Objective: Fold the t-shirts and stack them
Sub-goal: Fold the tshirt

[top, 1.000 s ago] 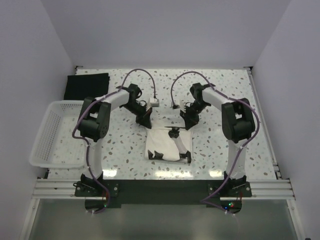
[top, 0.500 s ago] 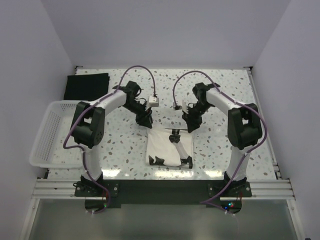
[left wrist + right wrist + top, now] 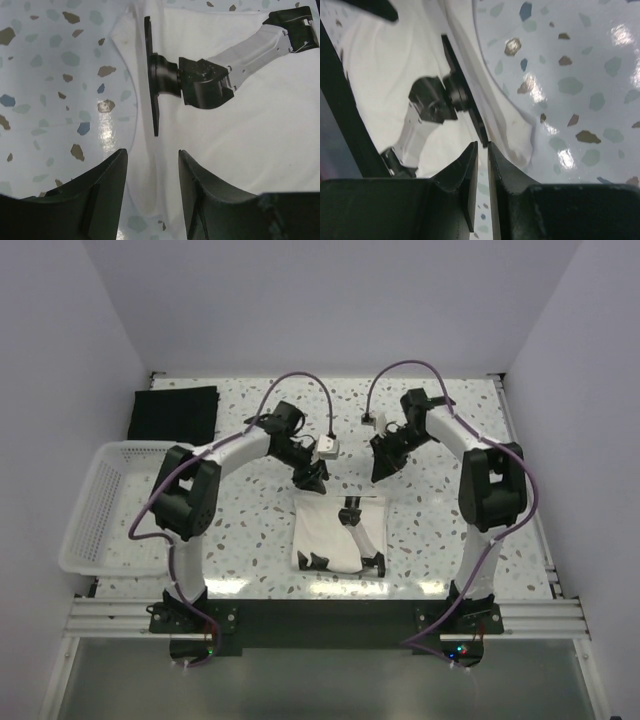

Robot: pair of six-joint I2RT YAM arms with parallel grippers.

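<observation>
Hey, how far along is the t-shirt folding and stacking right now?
Done: the black t-shirt looks folded in the far left corner, and the cream t-shirt lies folded in the middle. In hand: nothing; the left claw and right claw hover by the cream shirt's far edge, gripping no cloth. Left: stacking, since the two shirts lie apart.

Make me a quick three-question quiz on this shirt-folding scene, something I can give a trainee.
1. True or false: the black t-shirt lies folded outside the basket.
2. Pick one. The left gripper is: A, shut on cloth; B, open and holding nothing; C, out of view.
3. What colour is the printed t-shirt lying in the middle, below both grippers?

Key: 1 true; 2 B; 3 off-white.
</observation>
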